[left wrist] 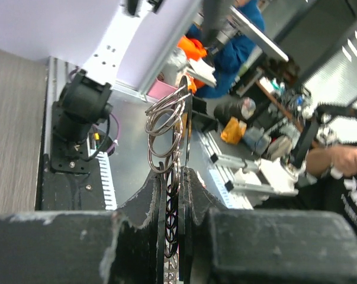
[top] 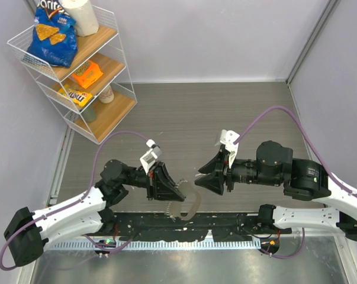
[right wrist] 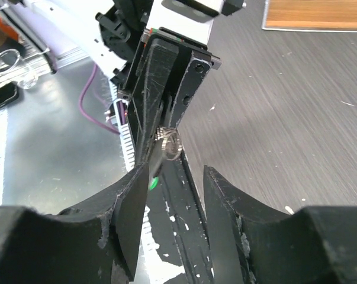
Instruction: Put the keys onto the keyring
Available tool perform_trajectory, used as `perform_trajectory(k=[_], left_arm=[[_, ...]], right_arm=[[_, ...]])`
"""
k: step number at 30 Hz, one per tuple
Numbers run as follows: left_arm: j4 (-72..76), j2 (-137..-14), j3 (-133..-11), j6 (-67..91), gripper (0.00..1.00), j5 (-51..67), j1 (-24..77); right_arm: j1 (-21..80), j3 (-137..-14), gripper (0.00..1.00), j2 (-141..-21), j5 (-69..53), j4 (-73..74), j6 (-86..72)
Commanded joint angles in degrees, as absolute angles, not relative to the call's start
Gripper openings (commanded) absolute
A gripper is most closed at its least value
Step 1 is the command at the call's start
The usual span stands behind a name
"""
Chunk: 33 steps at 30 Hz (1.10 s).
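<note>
Pinched firmly by the left gripper: the keyring, with several silver loops sticking out past the fingertips. Between those two fingers, no gap except for the metal itself.

Just below the left gripper's tips, under the keyring, a key with green head. Of it only a small green spot and a thin dark shaft to be seen. Whether hooked on the loops or not, cannot tell.

Directly facing the left gripper, tip to tip and very near, the right gripper, fingers spread apart and holding nothing. Green head close beside the inner face of one of these fingers; touching or not, cannot tell.

Far behind the left gripper and to its left, a white wire rack with a blue Doritos bag on the top shelf.
</note>
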State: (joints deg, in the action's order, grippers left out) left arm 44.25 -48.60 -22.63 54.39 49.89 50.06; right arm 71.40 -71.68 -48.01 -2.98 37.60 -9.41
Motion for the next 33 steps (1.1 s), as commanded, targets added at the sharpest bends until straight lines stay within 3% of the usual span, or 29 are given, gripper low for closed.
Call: perform_trajectory(k=[1, 15, 21, 25, 33], left_arm=[[45.5, -47.7, -27.2, 44.5, 0.00, 58.2, 52.4], [32.3, -48.2, -31.5, 30.5, 0.00, 62.1, 56.6], [28.7, -48.5, -33.5, 26.1, 0.00, 66.2, 58.4], [28.6, -49.4, -34.4, 24.3, 0.00, 71.7, 60.6], [28.7, -50.0, -35.7, 19.1, 0.00, 78.9, 65.1]], right_arm=[[71.3, -74.5, 0.48, -48.5, -9.4, 36.8, -8.3], [71.3, -75.1, 0.49, -51.1, -22.5, 35.8, -8.8], [71.3, -74.1, 0.54, -50.8, -26.7, 35.7, -8.3], [71.3, -70.9, 0.58, -49.5, -31.6, 32.8, -8.0], [71.3, -65.1, 0.57, -48.3, -41.0, 22.3, -12.3]])
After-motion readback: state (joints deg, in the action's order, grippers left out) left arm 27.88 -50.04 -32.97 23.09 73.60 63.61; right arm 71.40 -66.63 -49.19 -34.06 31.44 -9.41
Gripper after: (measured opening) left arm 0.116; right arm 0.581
